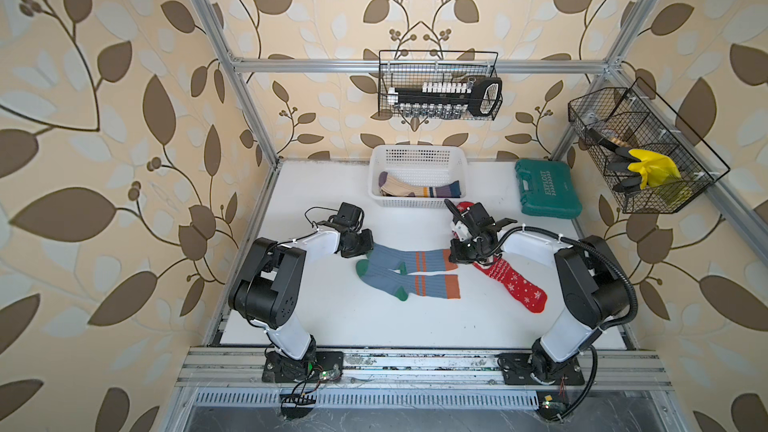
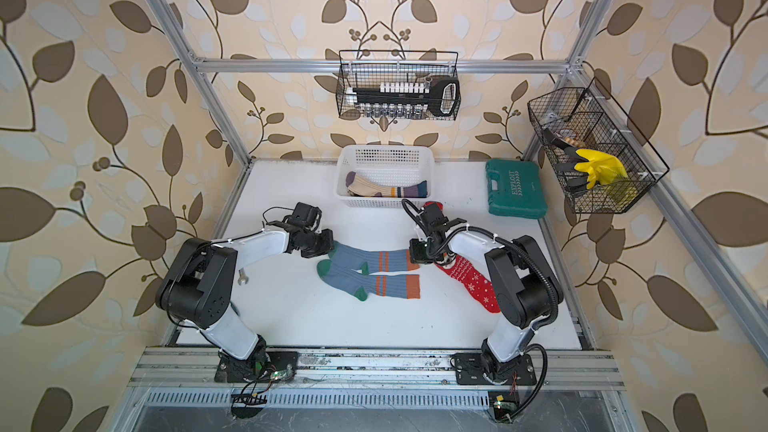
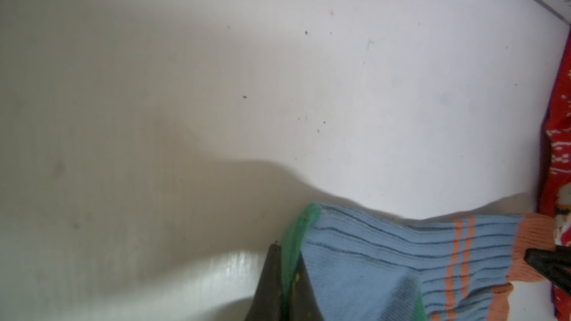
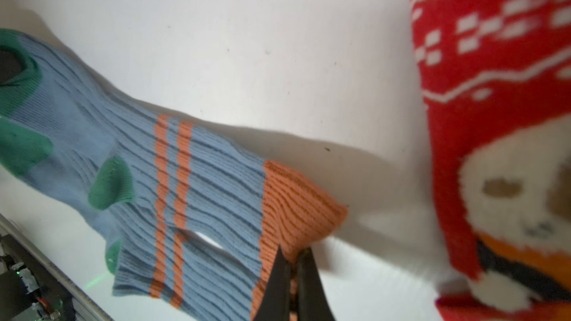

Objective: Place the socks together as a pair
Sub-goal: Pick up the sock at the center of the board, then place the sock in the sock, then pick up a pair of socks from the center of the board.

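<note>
The left pincer (image 3: 287, 262) pinches a blue sock's (image 1: 419, 259) green toe; the right pincer (image 4: 293, 253) pinches its orange cuff. Its mate (image 1: 432, 286) lies touching it on the tabletop (image 1: 332, 322), a red sock (image 1: 515, 284) beside. The green case (image 1: 548, 189) reads "EXPLOIT".

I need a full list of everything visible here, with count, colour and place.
blue-grey socks: two, green toes, orange cuffs, middle of table
red snowflake sock: at least one, right of them
striped sock: count unclear, cream, in white basket
white basket: one, back of table
tool case: one, green, back right
socket set: one, black, rear wire basket
rubber glove: one, yellow, side wire basket
wrench: one, metal, beside left arm
left gripper: shut on one blue-grey sock's green toe
right gripper: shut on that sock's orange cuff
</note>
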